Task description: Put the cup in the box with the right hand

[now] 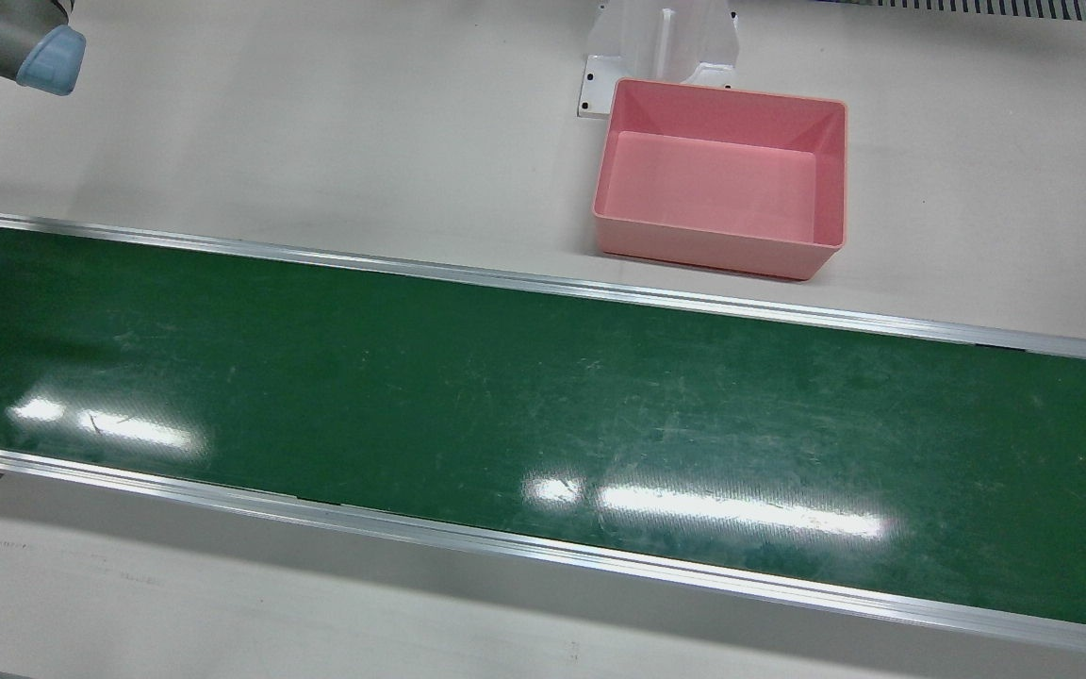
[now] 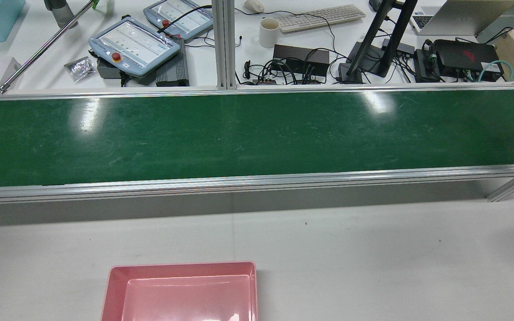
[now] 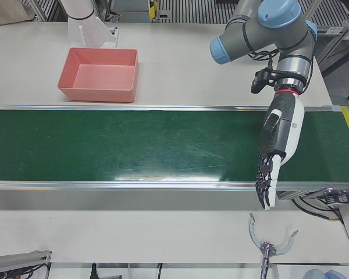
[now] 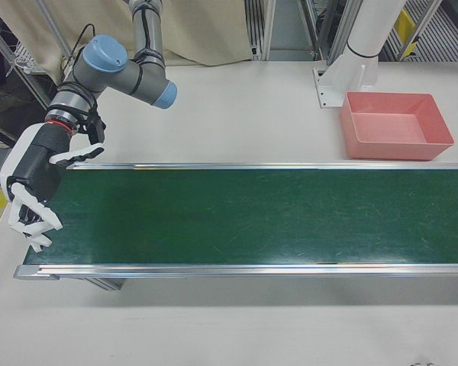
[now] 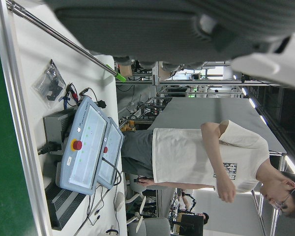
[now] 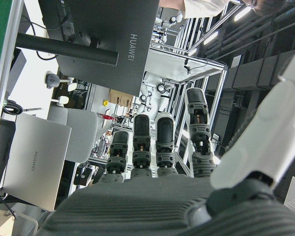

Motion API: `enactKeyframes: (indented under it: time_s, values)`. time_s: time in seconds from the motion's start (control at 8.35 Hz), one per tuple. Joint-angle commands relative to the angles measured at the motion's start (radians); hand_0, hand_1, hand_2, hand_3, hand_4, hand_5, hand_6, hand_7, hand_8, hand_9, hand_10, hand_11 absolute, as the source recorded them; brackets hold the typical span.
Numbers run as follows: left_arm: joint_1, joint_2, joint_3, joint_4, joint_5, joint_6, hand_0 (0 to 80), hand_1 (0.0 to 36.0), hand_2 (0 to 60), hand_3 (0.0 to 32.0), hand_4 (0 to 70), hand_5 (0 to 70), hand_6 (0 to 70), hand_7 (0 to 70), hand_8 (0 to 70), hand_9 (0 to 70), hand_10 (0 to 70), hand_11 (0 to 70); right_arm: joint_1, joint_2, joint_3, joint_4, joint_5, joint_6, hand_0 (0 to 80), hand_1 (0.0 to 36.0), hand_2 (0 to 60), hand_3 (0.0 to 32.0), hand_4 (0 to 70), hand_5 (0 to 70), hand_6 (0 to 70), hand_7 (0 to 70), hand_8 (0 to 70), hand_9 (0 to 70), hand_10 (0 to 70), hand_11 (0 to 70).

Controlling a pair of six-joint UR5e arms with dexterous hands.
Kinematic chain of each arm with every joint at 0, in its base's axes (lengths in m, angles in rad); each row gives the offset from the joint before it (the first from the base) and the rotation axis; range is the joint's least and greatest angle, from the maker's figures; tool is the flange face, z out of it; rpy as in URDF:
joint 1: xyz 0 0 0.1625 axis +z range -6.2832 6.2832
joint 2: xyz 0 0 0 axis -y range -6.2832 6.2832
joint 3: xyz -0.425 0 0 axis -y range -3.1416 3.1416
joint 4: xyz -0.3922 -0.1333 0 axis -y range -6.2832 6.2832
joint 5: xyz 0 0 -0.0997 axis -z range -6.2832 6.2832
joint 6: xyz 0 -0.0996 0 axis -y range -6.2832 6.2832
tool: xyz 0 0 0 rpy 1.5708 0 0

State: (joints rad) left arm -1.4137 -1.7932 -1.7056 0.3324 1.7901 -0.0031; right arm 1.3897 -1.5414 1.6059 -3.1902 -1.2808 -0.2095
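Note:
No cup shows on the green belt [image 1: 543, 396] in any view. The pink box [image 1: 713, 250] stands empty on the white table behind the belt, near the left arm's pedestal; it also shows in the rear view [image 2: 181, 267], the left-front view [image 3: 96, 93] and the right-front view [image 4: 389, 149]. My right hand [image 4: 32, 183] hangs over the belt's far end, away from the box, fingers apart and holding nothing. My left hand [image 3: 279, 133] hangs over the other end of the belt, fingers stretched forward and empty.
Aluminium rails [image 1: 543, 283] edge the belt on both sides. Beyond it, the operators' desk holds teach pendants [image 2: 134, 44], a white mug [image 2: 269, 32], a keyboard, cables and a monitor stand. A person [image 5: 206, 157] stands there. A metal clamp [image 3: 270, 244] lies near the front edge.

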Motion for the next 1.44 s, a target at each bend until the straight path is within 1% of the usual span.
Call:
enactKeyframes:
  time_s: [0.0, 0.12, 0.36, 0.6, 0.96, 1.32]
  values:
    - [-0.001, 0.000, 0.000, -0.001, 0.000, 0.000, 0.0, 0.0, 0.0, 0.0, 0.0, 0.0, 0.0, 0.0, 0.0, 0.0, 0.0, 0.0, 0.012, -0.005, 0.016, 0.000, 0.000, 0.002, 46.5, 0.4, 0.0, 0.0, 28.6, 4.5, 14.3, 58.7, 17.4, 33.1, 12.3, 18.4]
    - [-0.001, 0.000, 0.000, -0.001, 0.000, 0.000, 0.0, 0.0, 0.0, 0.0, 0.0, 0.0, 0.0, 0.0, 0.0, 0.0, 0.0, 0.0, 0.009, -0.002, 0.005, 0.000, 0.000, 0.002, 46.4, 0.4, 0.0, 0.0, 28.6, 4.4, 14.3, 58.6, 17.4, 32.8, 12.2, 18.3]
    - [-0.001, 0.000, 0.000, 0.000, 0.000, 0.000, 0.0, 0.0, 0.0, 0.0, 0.0, 0.0, 0.0, 0.0, 0.0, 0.0, 0.0, 0.0, 0.011, 0.000, 0.003, 0.000, 0.000, 0.002, 46.4, 0.3, 0.0, 0.0, 31.3, 4.3, 14.4, 59.8, 17.4, 33.1, 12.3, 18.3]
    - [-0.001, 0.000, 0.000, 0.000, 0.000, 0.000, 0.0, 0.0, 0.0, 0.0, 0.0, 0.0, 0.0, 0.0, 0.0, 0.0, 0.0, 0.0, 0.018, -0.012, 0.011, 0.000, 0.000, 0.004, 46.5, 0.4, 0.0, 0.0, 32.2, 4.2, 14.5, 60.7, 17.2, 33.1, 11.8, 17.5]
    - [-0.001, 0.000, 0.000, 0.000, 0.000, 0.000, 0.0, 0.0, 0.0, 0.0, 0.0, 0.0, 0.0, 0.0, 0.0, 0.0, 0.0, 0.0, 0.034, -0.011, 0.002, -0.002, 0.000, 0.006, 46.4, 0.0, 0.0, 0.0, 37.4, 3.6, 14.7, 62.7, 16.6, 32.4, 10.2, 15.1]
    - [0.001, 0.000, 0.000, 0.000, 0.000, 0.000, 0.0, 0.0, 0.0, 0.0, 0.0, 0.0, 0.0, 0.0, 0.0, 0.0, 0.0, 0.0, 0.052, -0.011, 0.014, -0.004, -0.005, 0.004, 46.1, 1.7, 0.0, 0.0, 38.5, 3.5, 14.8, 64.2, 16.3, 31.7, 9.6, 14.2]
